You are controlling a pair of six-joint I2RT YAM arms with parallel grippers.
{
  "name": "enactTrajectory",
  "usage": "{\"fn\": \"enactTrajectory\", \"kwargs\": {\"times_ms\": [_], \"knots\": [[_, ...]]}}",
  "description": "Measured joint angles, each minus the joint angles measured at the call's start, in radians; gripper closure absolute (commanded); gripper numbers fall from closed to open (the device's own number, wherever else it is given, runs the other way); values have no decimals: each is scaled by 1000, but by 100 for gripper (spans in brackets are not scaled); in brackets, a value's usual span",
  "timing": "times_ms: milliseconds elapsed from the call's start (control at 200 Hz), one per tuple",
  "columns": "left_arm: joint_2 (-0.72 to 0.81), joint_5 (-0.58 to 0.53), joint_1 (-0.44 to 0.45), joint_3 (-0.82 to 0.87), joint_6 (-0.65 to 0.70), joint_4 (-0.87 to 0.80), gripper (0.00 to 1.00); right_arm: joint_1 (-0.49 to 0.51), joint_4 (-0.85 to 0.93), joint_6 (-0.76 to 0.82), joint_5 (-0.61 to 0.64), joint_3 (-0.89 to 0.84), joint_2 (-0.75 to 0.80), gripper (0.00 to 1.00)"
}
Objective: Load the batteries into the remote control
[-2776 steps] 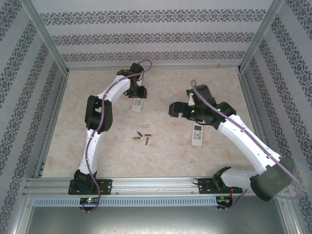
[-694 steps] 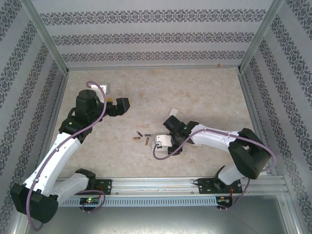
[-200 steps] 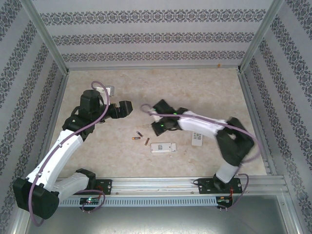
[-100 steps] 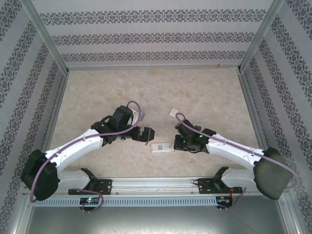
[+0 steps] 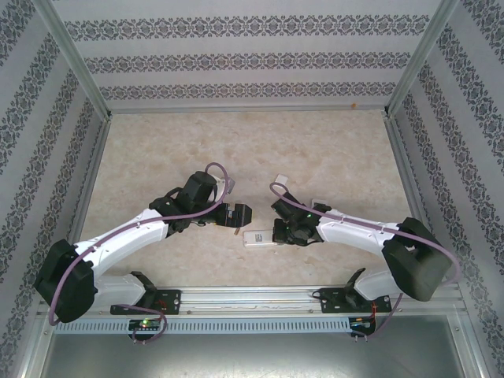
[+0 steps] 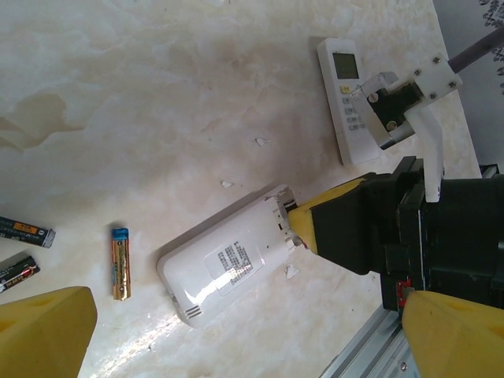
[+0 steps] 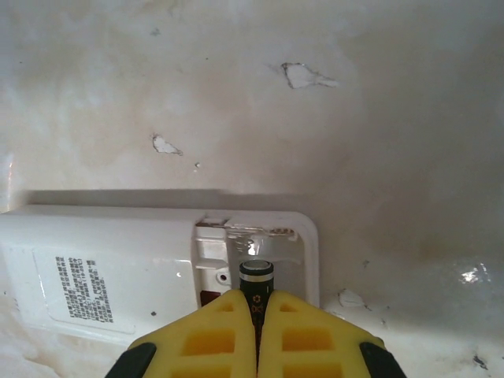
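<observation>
A white remote control (image 7: 110,272) lies face-down, its battery bay (image 7: 264,240) uncovered at one end. My right gripper (image 7: 257,305) is shut on a dark battery (image 7: 256,285), whose silver tip pokes over the open bay. From above, the remote control (image 5: 258,238) lies between my right gripper (image 5: 280,232) and my left gripper (image 5: 236,216). My left gripper (image 6: 248,319) hangs open above the remote control (image 6: 224,268), nothing between its yellow fingers (image 6: 43,335). Three loose batteries lie on the table: one blue-and-gold battery (image 6: 120,262) and two dark batteries (image 6: 24,231) (image 6: 16,273).
A second white remote (image 6: 346,94) lies face-up, beyond the right gripper. Small white chips dot the marble tabletop (image 6: 157,94). The aluminium front rail (image 5: 252,298) runs just below both arms. Patterned walls enclose the table.
My left arm has swung in from the back left to hover beside the remote. My right gripper has come down, bringing its battery to the remote's open end.
</observation>
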State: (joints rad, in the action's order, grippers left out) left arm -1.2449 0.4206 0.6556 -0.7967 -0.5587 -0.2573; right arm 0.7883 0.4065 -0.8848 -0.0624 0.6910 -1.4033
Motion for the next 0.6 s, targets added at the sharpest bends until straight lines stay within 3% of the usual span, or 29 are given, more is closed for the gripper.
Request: {"fn": "enactTrajectory", "kwargs": {"times_ms": [245, 430, 599], "knots": [[-10, -4, 0, 0, 0, 4, 0, 2, -5, -6, -22, 1, -12, 83], [-21, -6, 0, 8, -12, 8, 0, 2, -3, -11, -29, 1, -5, 82], [-41, -6, 24, 32, -36, 16, 7, 2, -3, -12, -29, 1, 15, 75]]}}
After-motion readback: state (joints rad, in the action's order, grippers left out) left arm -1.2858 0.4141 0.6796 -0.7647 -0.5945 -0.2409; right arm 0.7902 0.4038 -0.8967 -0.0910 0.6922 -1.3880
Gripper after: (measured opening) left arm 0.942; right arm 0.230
